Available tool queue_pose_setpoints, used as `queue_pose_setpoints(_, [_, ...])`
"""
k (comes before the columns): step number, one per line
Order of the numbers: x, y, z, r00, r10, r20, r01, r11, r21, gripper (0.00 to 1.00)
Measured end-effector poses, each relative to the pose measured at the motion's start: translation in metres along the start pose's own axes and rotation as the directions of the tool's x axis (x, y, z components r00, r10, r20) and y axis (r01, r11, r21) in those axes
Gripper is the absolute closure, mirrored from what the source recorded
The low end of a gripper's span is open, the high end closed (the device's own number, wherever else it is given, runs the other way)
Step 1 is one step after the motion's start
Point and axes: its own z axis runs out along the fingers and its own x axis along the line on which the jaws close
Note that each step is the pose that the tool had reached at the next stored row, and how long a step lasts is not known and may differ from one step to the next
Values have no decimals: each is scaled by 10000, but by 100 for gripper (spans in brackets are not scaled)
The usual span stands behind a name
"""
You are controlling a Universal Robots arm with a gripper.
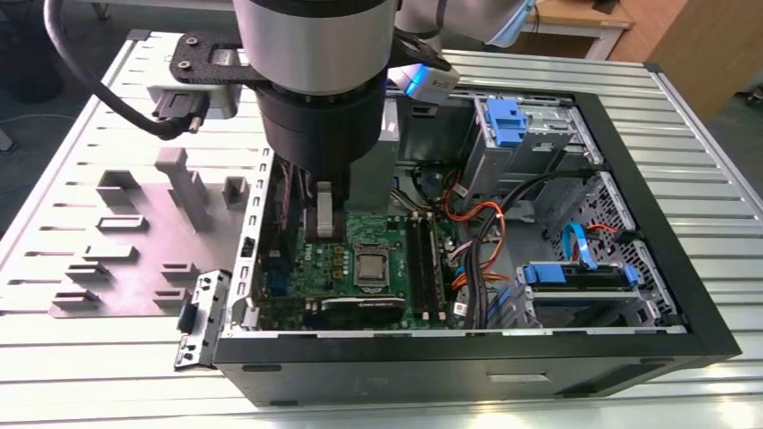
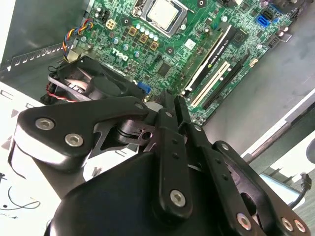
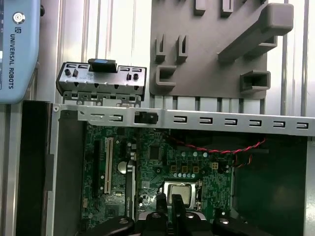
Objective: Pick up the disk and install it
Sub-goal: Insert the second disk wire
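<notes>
One open computer case point(image 1: 477, 371) holds motherboard point(image 1: 304, 268); hand point(image 2: 174, 101) nearly closed, above motherboard.

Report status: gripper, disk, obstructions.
Gripper nearly shut, over the motherboard. Blue-railed drive, likely the disk, seated in the case, exterior view's right. Cables lie between.

A slotted metal table point(image 1: 680, 125) carries an open black computer case point(image 1: 453, 368). A grey plate point(image 1: 131, 246) with raised holders lies towards the table's edge at the exterior view's left. A small metal bracket point(image 1: 197, 317) lies just beside the case.
</notes>
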Motion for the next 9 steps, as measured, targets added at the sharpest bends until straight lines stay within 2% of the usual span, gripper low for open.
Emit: queue_pose_setpoints(9, [0,-4,0,10000,0,0,0,10000,0,81])
